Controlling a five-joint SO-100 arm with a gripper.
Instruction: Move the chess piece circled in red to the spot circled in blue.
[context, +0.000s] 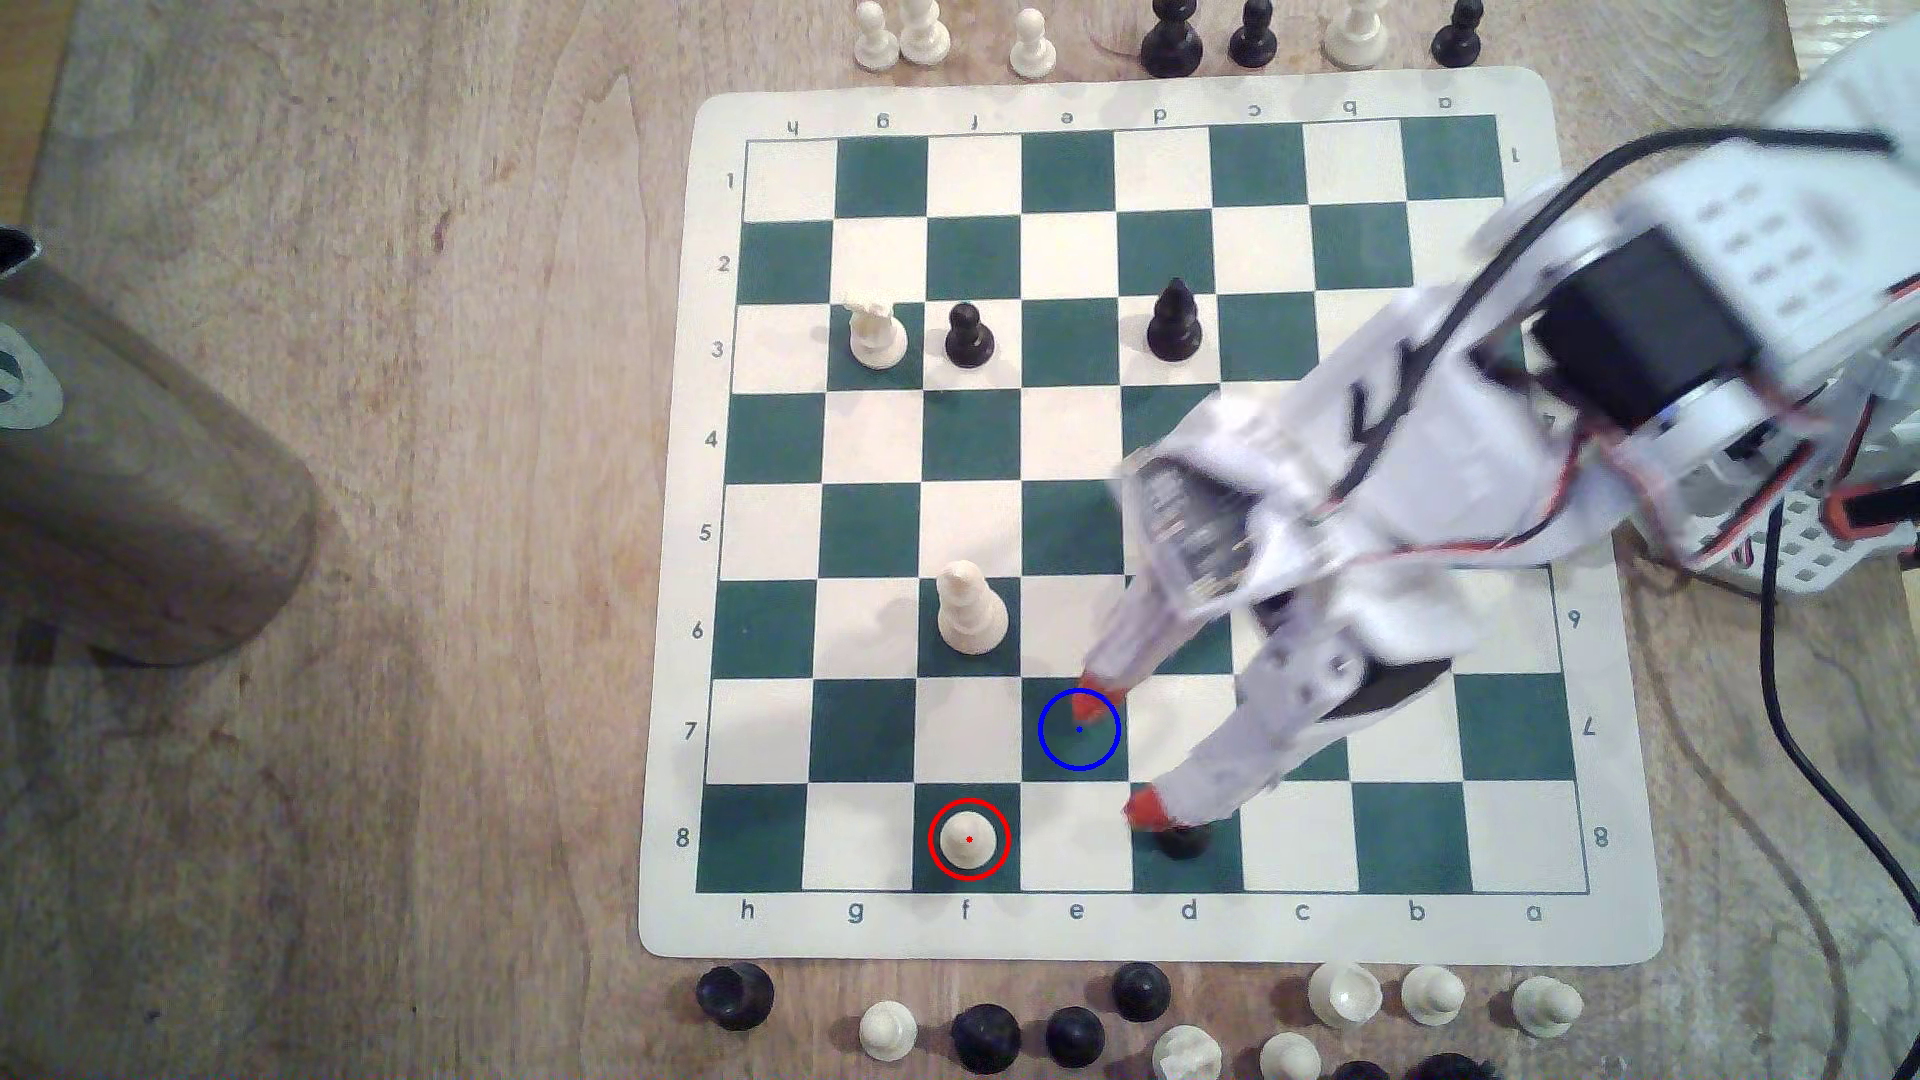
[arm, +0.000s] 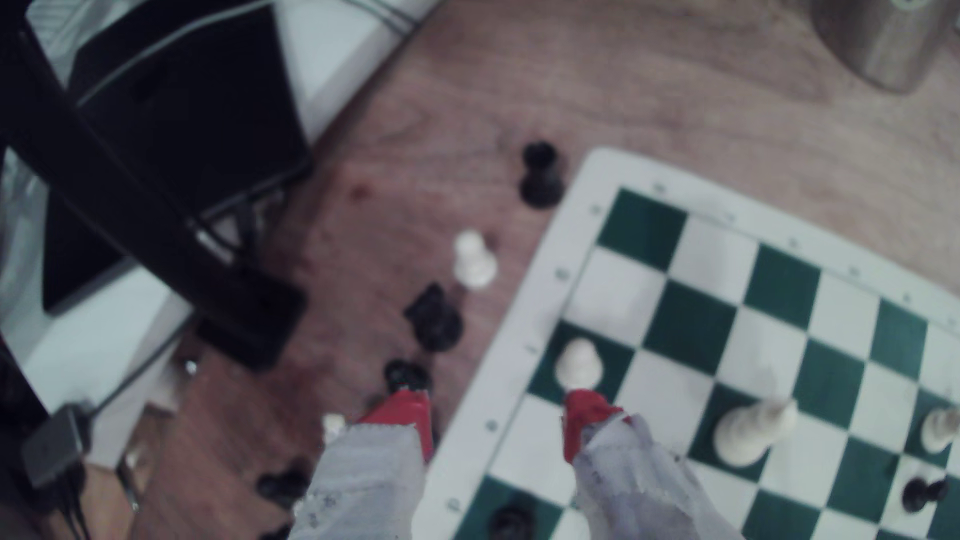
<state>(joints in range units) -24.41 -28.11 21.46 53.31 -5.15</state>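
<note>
Wooden tabletop (context: 416, 415) carrying a green-and-cream chessboard (context: 1122, 924); spare pieces stand off its edges. Exterior view: cream pawn (context: 968, 837), red-ringed, upright on f8; blue-ringed square (context: 1060, 753) at e7, vacant; gripper (context: 1112, 756) above e7–d8, red-tipped jaws spread wide, holding nothing; one tip overlaps the blue ring. Metal cylinder (context: 135, 498) at the exterior view's left. Wrist view, blurred: gripper (arm: 493, 415) jaws apart; the pawn (arm: 577, 363) sits just beyond one tip, apparently untouched.
</note>
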